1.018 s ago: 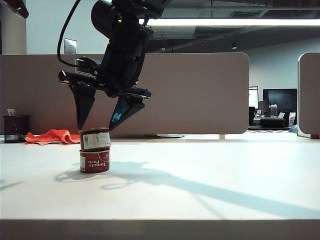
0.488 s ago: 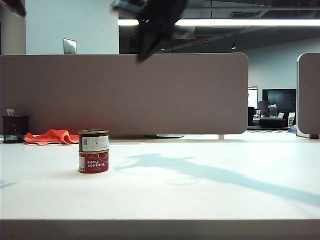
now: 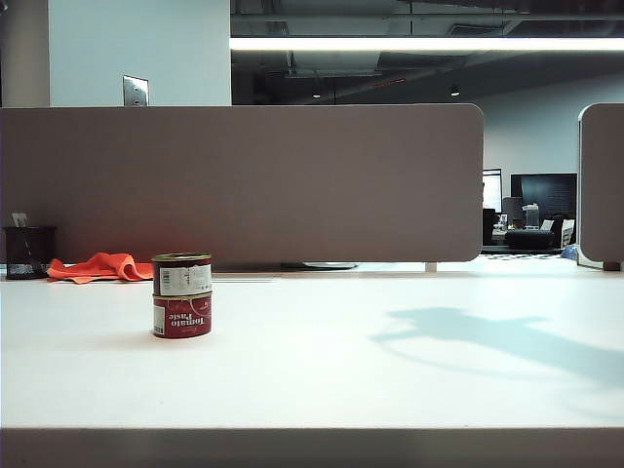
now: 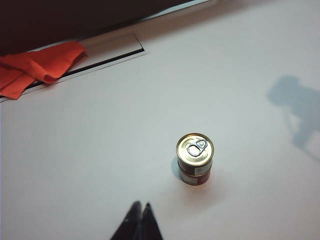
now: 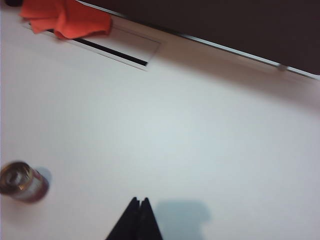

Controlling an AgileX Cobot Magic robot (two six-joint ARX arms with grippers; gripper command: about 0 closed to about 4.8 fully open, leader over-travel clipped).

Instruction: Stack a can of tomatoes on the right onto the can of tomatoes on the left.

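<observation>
Red-labelled Tomato Paste tin (image 3: 182, 316) carries the second, white-labelled tomato can (image 3: 182, 274) squarely on top, gold pull-tab lid up, left on the white table (image 3: 390, 370) – the stack looks done! Left gripper (image 4: 139, 207) hovers off to the left of the stack, fingers pressed together, holding nothing; right gripper (image 5: 139, 202) likewise pinched closed and empty, well off to the side, probably clearing so nothing gets nudged

A big white table (image 3: 390, 390) fills the lower half of the picture. On its left side the bottom can (image 3: 182, 316) stands. An orange cloth (image 3: 101, 265) and a black cup (image 3: 27, 252) sit far left.
</observation>
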